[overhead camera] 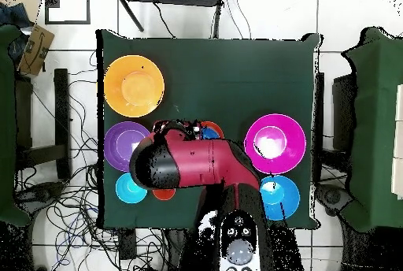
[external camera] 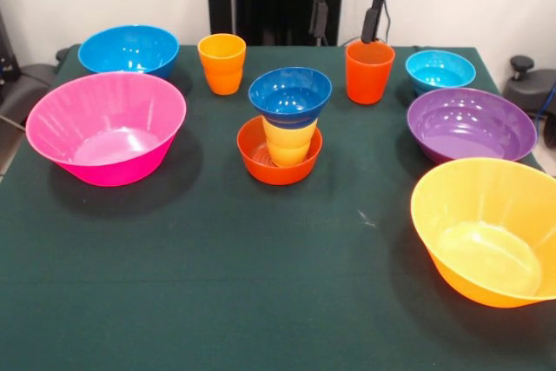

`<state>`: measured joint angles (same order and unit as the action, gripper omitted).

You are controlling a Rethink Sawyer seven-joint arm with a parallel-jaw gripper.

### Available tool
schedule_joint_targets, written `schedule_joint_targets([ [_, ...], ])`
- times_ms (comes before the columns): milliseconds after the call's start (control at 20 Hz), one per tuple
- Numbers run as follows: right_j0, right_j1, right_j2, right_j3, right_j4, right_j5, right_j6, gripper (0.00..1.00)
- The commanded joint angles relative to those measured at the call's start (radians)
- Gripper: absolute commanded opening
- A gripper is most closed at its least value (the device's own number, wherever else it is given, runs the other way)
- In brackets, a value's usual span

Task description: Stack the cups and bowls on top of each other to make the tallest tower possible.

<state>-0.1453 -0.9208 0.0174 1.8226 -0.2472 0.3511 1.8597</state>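
The tower stands mid-table: a small orange-red bowl (external camera: 261, 162) holds a yellow cup (external camera: 289, 142), with a dark blue bowl (external camera: 290, 96) on top. The light orange cup (external camera: 222, 62) stands behind it to the left. The darker red-orange cup (external camera: 369, 71) stands behind it to the right, and the cyan bowl (external camera: 440, 69) is beside that cup. My gripper (external camera: 347, 22) hangs open and empty at the top edge, above and in front of the red-orange cup. In the overhead view my arm (overhead camera: 197, 164) hides the tower except parts of the dark blue and orange-red bowls.
A medium blue bowl (external camera: 129, 49) and a large pink bowl (external camera: 106, 126) are at the left. A purple bowl (external camera: 471, 123) and a large yellow-orange bowl (external camera: 491, 230) are at the right. The green cloth (external camera: 261, 284) covers the table.
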Motion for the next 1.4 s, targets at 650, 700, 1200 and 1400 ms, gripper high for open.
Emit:
schedule_joint_targets([
  [650, -0.311, -0.071, 0.264, 0.102, 0.000, 0.145, -0.158, 1.00],
  [700, -0.326, -0.070, 0.275, 0.102, -0.006, 0.145, -0.164, 1.00],
  [1200, -0.404, -0.030, 0.336, 0.075, -0.064, 0.144, -0.173, 1.00],
  [1400, -0.403, -0.012, 0.339, 0.066, -0.085, 0.130, -0.156, 1.00],
])
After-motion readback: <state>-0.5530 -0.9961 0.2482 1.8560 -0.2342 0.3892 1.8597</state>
